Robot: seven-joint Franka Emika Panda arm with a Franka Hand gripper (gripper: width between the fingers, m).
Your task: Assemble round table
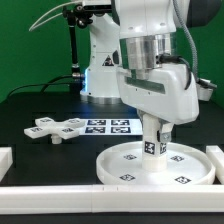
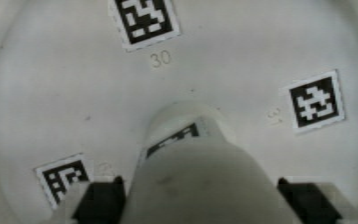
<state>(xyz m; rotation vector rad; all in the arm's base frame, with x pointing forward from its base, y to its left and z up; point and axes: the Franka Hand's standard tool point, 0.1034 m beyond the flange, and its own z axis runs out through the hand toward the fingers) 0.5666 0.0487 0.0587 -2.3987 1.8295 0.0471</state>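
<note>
Exterior view: pinches post point(image 1: 154, 146) upright between gripper point(image 1: 153, 130) jaws, at centre of disc point(image 1: 115, 172), with cross piece point(image 1: 58, 128) flat at ten o'clock from disc. Could jam or cross-thread if turned tilted, or topple if released early

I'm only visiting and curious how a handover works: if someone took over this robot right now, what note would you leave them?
Gripper: shut on the post, holding it upright.
Parts: the post is at the middle of the disc, which lies flat on the table. Whether the post is fully seated in the hub cannot be told. The cross piece lies loose on the table, to the exterior view's left of the marker board.
Done: post is at the disc's centre.
Left: probably seat the post, let go, then fetch and fit the cross piece.
</note>
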